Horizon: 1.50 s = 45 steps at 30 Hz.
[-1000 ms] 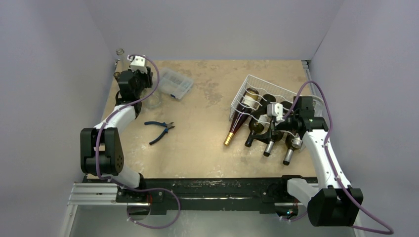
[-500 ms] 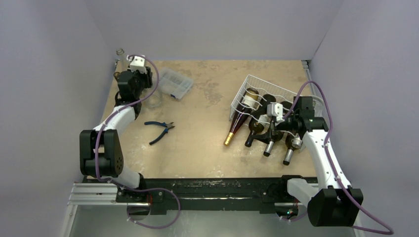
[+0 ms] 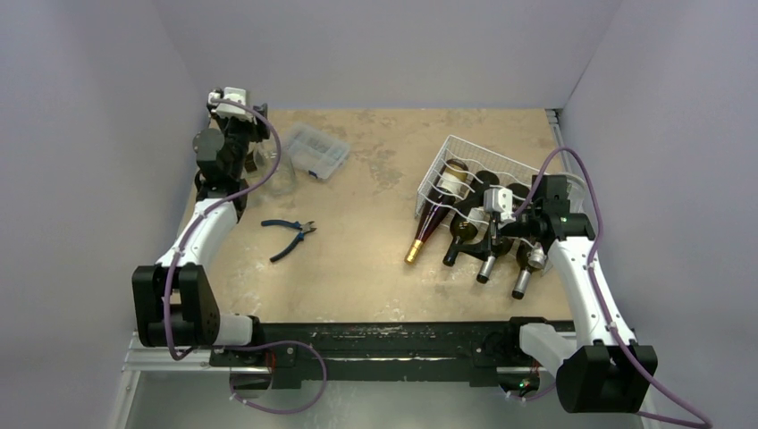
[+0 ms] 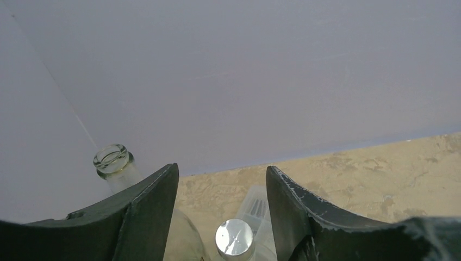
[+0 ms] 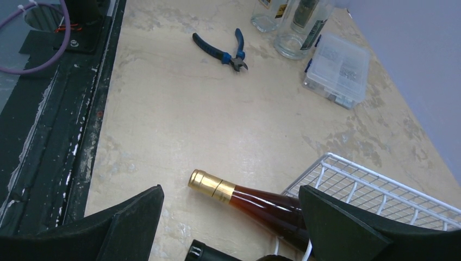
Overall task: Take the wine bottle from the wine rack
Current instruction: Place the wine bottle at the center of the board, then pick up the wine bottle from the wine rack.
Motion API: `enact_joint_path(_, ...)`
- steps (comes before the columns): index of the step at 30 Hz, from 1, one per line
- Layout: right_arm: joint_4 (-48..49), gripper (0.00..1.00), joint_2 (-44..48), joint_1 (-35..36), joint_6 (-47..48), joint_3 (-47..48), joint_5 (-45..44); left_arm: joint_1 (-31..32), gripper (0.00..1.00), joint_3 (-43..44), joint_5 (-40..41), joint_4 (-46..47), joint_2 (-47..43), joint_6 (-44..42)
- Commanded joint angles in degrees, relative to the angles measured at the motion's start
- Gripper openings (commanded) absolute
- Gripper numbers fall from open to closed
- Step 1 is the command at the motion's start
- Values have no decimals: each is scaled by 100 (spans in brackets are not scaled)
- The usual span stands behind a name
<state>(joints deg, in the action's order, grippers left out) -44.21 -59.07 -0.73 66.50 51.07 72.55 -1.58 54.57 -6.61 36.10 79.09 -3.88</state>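
Observation:
The white wire wine rack lies at the right of the table, with several wine bottles in it, necks pointing at the near edge. The leftmost is an amber bottle with a gold cap. My right gripper hovers open over the middle necks. In the right wrist view its wide jaws frame the amber bottle and the rack's edge without touching either. My left gripper is at the far left corner. It is open above a silver-capped clear bottle.
Blue-handled pliers lie left of centre. A small clear compartment box sits at the back left, beside clear glass bottles. An open clear bottle neck stands by the left finger. Grey walls close in on three sides.
The left arm has risen and shifted toward the far left corner, and its jaws have opened. The right arm and the bottles have not moved.

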Motion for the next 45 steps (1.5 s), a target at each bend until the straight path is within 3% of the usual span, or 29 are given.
enact_joint_path(1, -53, 99, 135, -16, 30, 118, 83, -35, 64, 335, -34, -109, -455, 98)
enact_joint_path(8, -53, 99, 201, -25, -3, 123, 140, -35, 99, 746, 60, -1925, -1469, 1019)
enact_joint_path(15, -27, 99, 313, -88, -144, 211, 171, -35, 100, 674, -724, -3802, -2573, 1947)
enact_joint_path(20, -137, 99, 493, -120, -324, 431, 146, -35, 100, 224, -1714, -4516, -3221, 2536)
enact_joint_path(26, -793, 99, 734, -120, -247, 798, -207, -35, 98, -414, -2872, -4668, -3662, 2793)
enact_joint_path(37, -1214, 99, 1388, -329, -501, 826, -511, 108, 100, -1465, -3337, -4391, -4185, 2746)
enact_joint_path(45, -1020, 99, 1341, -915, -971, 932, -488, 510, 99, -1375, -3275, -4971, -4320, 2449)
